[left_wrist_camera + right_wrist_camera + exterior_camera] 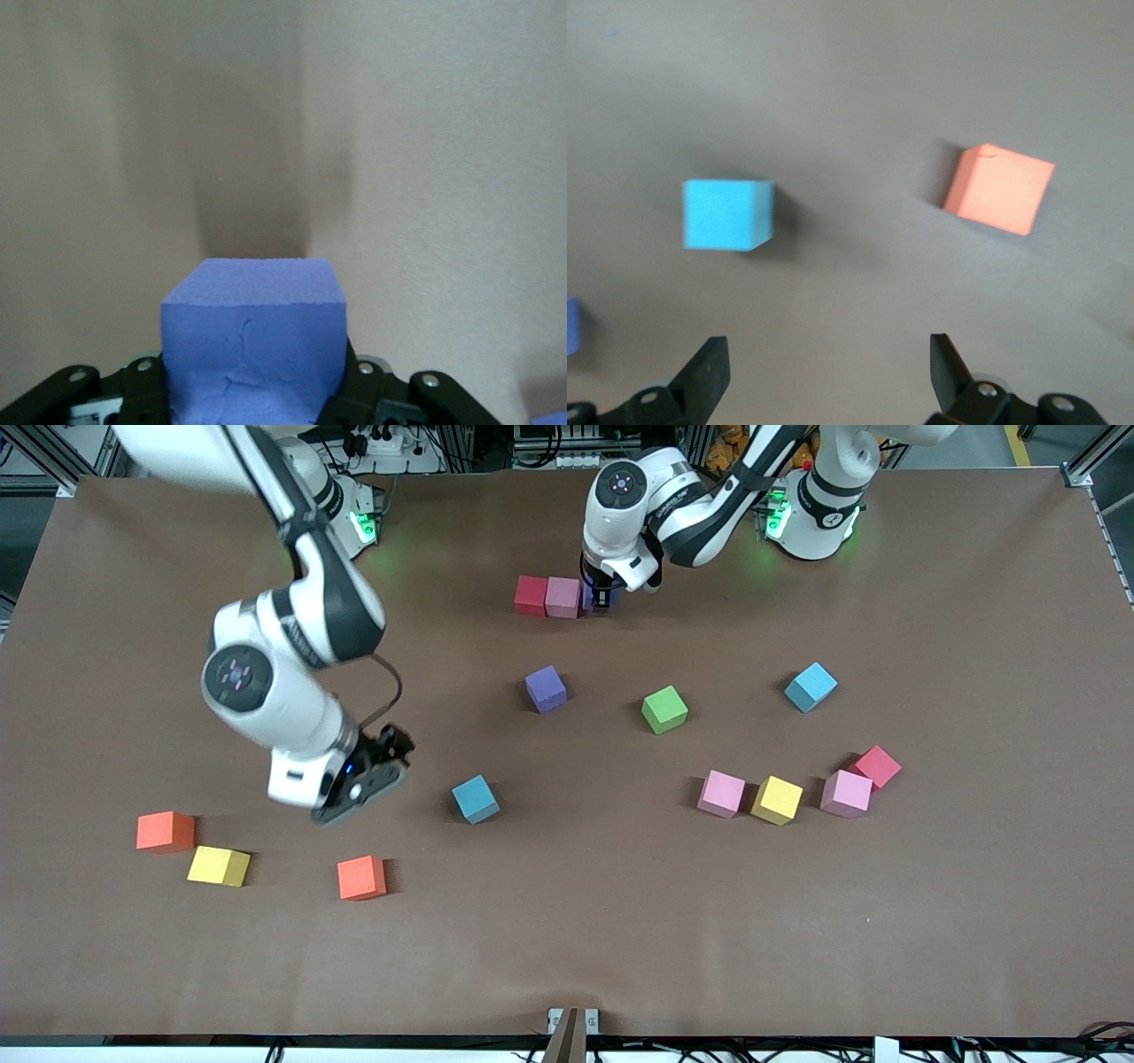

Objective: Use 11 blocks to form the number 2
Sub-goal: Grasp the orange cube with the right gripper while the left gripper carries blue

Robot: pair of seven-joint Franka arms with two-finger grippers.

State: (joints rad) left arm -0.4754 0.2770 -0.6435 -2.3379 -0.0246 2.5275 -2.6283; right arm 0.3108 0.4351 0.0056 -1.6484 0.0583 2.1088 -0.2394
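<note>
Purple block (252,341) is pinched by left gripper (602,593), set at 3 o'clock of pink block (563,597). Right gripper (824,372) is held spread over table (567,939).

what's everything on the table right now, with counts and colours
row: red block and pink block touching, near the bases
purple blocks: 2, one held at the row's end beside the pink, one loose mid-table
green block: 1, mid-table
blue blocks: 2, and
pink blocks: 2 more, and
pink-red block: 1, touching a pink
yellow blocks: 2, and
orange blocks: 2, and
left gripper: shut on purple block
right gripper: open, above the table near a blue block
</note>
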